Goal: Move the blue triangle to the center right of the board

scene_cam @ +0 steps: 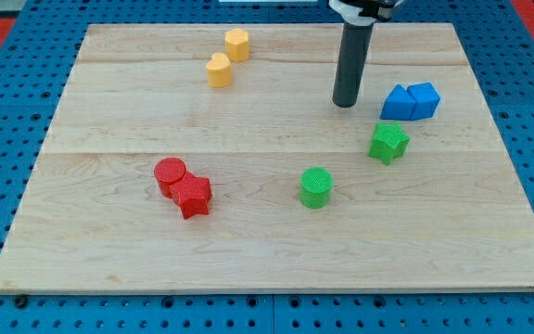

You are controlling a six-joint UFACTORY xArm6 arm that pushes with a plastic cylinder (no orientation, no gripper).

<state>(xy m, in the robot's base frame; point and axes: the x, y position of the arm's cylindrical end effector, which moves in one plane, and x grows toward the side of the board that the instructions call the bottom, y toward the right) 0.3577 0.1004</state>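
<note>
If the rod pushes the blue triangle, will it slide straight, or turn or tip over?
The blue triangle looks low and flat-bottomed, so it will probably slide, not tip. It seems to touch the blue cube, which would likely move too. My tip is at its left; an off-centre push may turn it.
</note>
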